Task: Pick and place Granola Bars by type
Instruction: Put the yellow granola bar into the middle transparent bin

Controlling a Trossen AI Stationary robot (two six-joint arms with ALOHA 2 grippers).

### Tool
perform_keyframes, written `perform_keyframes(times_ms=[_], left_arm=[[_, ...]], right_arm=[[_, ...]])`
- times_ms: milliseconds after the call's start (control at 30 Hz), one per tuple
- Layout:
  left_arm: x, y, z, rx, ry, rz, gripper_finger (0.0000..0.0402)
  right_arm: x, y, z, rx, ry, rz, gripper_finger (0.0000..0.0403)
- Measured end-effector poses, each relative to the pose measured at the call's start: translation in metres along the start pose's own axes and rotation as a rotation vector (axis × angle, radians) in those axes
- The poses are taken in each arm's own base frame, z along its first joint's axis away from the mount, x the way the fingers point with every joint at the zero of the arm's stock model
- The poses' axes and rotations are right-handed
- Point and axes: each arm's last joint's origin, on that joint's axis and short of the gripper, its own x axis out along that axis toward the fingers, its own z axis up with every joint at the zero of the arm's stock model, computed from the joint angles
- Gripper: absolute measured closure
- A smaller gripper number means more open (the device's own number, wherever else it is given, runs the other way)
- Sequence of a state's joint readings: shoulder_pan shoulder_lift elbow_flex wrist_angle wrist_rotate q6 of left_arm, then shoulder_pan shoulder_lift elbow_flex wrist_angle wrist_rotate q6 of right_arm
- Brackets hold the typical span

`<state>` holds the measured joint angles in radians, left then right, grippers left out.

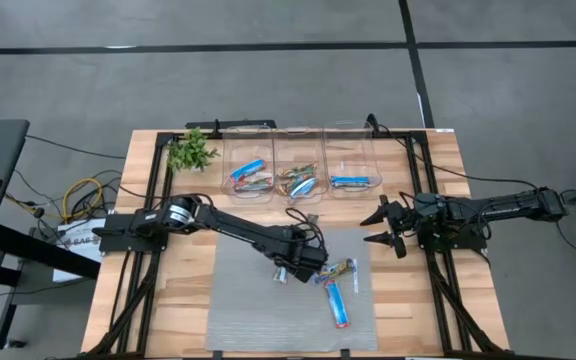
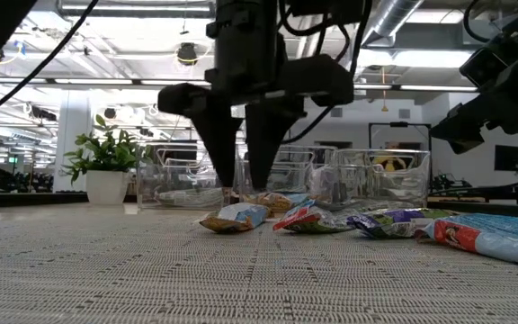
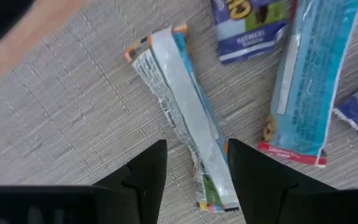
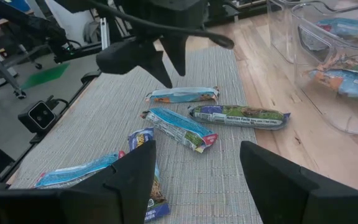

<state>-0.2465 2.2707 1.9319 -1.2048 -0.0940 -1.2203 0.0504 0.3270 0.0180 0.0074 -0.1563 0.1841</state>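
Several granola bars lie on the grey mat (image 1: 253,310): a silver-white and blue one (image 3: 182,106), a long bright blue one (image 3: 309,81) and multicoloured ones (image 4: 238,115). My left gripper (image 3: 197,180) is open and points down over the mat (image 1: 293,270). Its fingers stand on either side of the silver-white bar's near end (image 3: 213,190) and I see no touch. It also shows in the low view (image 2: 244,184), just behind that bar (image 2: 236,216). My right gripper (image 4: 197,180) is open and empty at the mat's right side (image 1: 380,228), facing the bars.
Three clear bins (image 1: 300,150) stand in a row at the table's far side. The left bin holds blue bars (image 1: 250,172), the middle multicoloured ones (image 1: 298,182), the right blue ones (image 1: 353,181). A small green plant (image 1: 190,150) stands to their left.
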Motion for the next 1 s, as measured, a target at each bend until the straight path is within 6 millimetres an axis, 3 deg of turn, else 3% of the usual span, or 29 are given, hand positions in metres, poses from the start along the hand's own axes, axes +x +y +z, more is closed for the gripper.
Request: perform_keyframes(times_ms=[633,1000], left_arm=[[0.036,0.014,-0.002,-0.071,0.028,-0.185,0.0239],[0.039,0.017,-0.001,0.002,0.018,-0.181,0.025]], right_arm=[[0.0,0.0,0.0,0.0,0.0,0.0,0.0177],[0.0,0.0,0.0,0.0,0.0,0.0,0.0177]])
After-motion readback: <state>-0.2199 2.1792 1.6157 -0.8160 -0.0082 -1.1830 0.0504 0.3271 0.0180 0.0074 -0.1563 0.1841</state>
